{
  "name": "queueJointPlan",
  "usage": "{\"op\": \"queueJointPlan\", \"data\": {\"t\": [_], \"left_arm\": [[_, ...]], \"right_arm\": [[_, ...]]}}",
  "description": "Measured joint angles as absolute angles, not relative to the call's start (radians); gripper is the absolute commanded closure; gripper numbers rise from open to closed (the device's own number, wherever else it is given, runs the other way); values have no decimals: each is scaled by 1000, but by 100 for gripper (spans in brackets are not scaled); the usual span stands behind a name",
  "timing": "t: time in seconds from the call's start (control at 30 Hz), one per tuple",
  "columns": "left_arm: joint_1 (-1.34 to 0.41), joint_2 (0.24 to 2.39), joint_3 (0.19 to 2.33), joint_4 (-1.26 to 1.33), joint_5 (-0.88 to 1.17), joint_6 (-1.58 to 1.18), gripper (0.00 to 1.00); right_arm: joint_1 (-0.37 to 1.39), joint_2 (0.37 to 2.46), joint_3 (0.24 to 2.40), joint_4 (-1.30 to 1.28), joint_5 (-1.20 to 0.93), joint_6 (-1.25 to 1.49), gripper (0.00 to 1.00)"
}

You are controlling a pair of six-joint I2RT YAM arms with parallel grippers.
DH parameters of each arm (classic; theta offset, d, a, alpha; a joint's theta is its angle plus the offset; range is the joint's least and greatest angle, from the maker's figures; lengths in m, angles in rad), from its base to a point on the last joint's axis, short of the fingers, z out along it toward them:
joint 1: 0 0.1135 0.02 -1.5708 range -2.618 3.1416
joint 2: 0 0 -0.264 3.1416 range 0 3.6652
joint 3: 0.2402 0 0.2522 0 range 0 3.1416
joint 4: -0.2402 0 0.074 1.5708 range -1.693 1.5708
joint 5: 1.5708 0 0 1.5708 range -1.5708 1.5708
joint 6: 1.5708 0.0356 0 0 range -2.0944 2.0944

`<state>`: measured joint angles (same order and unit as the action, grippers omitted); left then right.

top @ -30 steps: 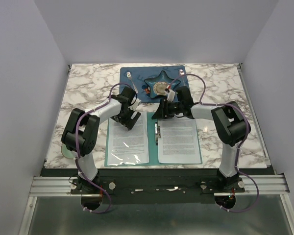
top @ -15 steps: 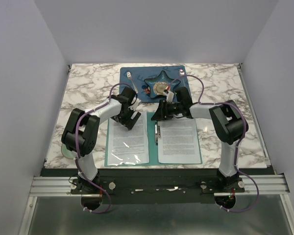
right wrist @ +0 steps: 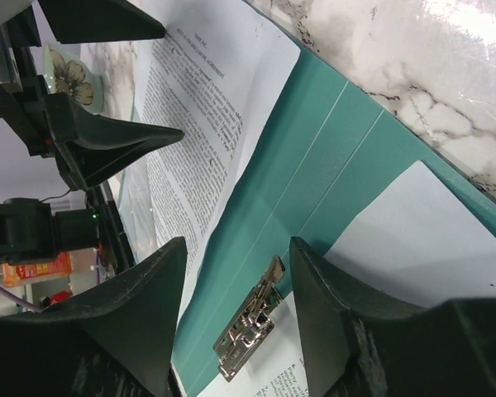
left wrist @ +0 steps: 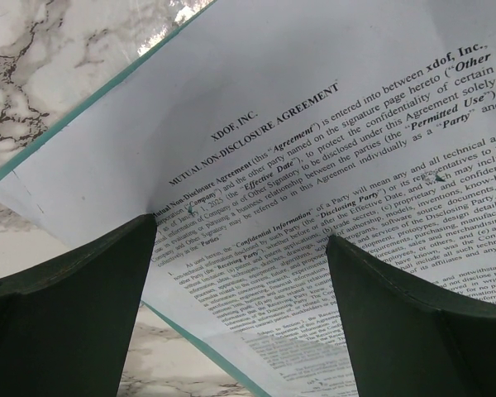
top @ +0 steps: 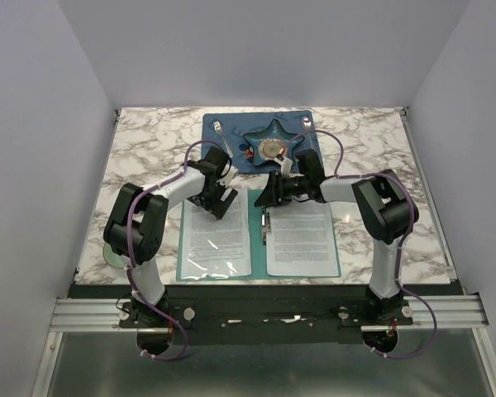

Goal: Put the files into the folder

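1. The folder [top: 259, 256] lies open and flat at the middle of the bench's [top: 149, 157] near edge, teal inside facing up.
2. The files sit on it as two white printed sheets. The left sheet [top: 217, 240] is on the left leaf and the right sheet [top: 302, 240] on the right leaf, with the bare spine between them.
3. A small silver clip [right wrist: 248, 327] sits by the spine, at the inner edge of the right sheet.
4. The left gripper [top: 219, 204] is over the far end of the left sheet with its fingers [left wrist: 66, 314] spread wide and nothing between them. Whether the tips touch the paper I cannot tell.
5. In the left wrist view the sheet's heading reads "Mutual Non-Disclosure Agreement" — a strip of teal shows along its edge.
6. The right gripper [top: 264, 194] is over the far end of the spine, fingers [right wrist: 331, 322] apart and pinching nothing. In its wrist view the gap shows the teal spine and the clip.
7. Toward the far edge, just beyond both grippers, lies a dark blue placemat [top: 240, 120] carrying a star dish [top: 273, 128] — apart from the folder.
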<state>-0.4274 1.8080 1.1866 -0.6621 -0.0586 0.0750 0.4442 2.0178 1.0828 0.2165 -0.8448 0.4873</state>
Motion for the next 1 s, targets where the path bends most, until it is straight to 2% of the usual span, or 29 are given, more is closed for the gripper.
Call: {"op": "queueJointPlan", "data": {"t": [0.53,1.0], "left_arm": [[-427,1803,1181,-652,-69,75,1],[-427,1797,1174,-645,-72,75,1]], "right_arm": [[447,2016,1044,277,-863,550,40],[480,1927,1010,362,-884,613,41]]}}
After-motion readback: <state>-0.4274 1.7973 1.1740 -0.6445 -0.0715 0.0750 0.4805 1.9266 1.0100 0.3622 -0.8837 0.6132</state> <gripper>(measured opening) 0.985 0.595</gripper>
